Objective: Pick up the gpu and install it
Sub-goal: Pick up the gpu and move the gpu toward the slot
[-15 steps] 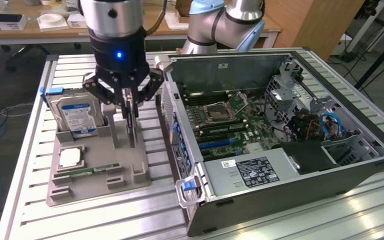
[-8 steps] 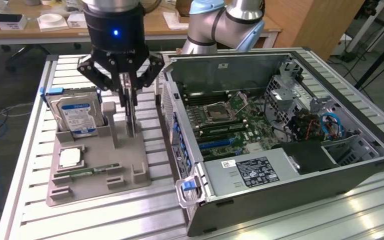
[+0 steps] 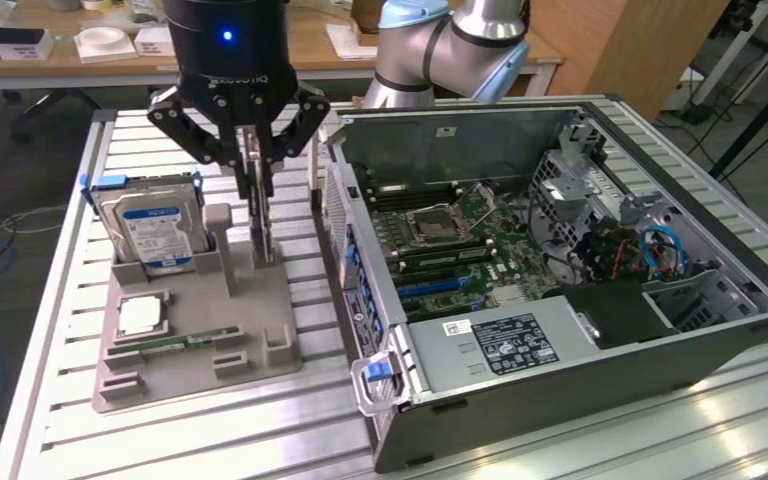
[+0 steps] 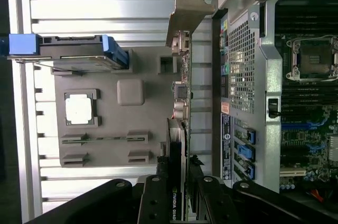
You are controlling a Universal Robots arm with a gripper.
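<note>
Item: gpu (image 3: 265,225), thin card standing on edge, upright, pinched between the fingers of the claw (image 3: 259,175) directly above it. The lower end reaches down to the grey holder (image 3: 184,385); whether it sits in the holder's slot or hangs just clear of it cannot be told. In the wrist view the card runs edge-on away from the claw, dark body nearest the fingers, silver end bracket (image 4: 189,7) at the far end, over the gap between holder and computer case (image 4: 243,49). Claw: fingers drawn in narrow, one pad on each flat face of the card, gripping its upper part and nothing else. Adjacent, on the same holder: hard drive (image 3: 155,225) with blue-white label in a blue carrier, propped upright at the far corner toward the exterior view's left; processor chip (image 3: 140,315) lying flat in its recess; narrow green memory stick (image 3: 177,343) standing on its long edge in slots nearer the camera. Toward the exterior view's right: the case, lying on its side with the panel off, just beside the holder; motherboard (image 3: 478,240) exposed with an empty processor socket (image 3: 434,228); power supply (image 3: 504,345) at the near end. The case's rear wall stands between the card and the motherboard. All rests on a slatted aluminium bench (image 3: 224,440).
</note>
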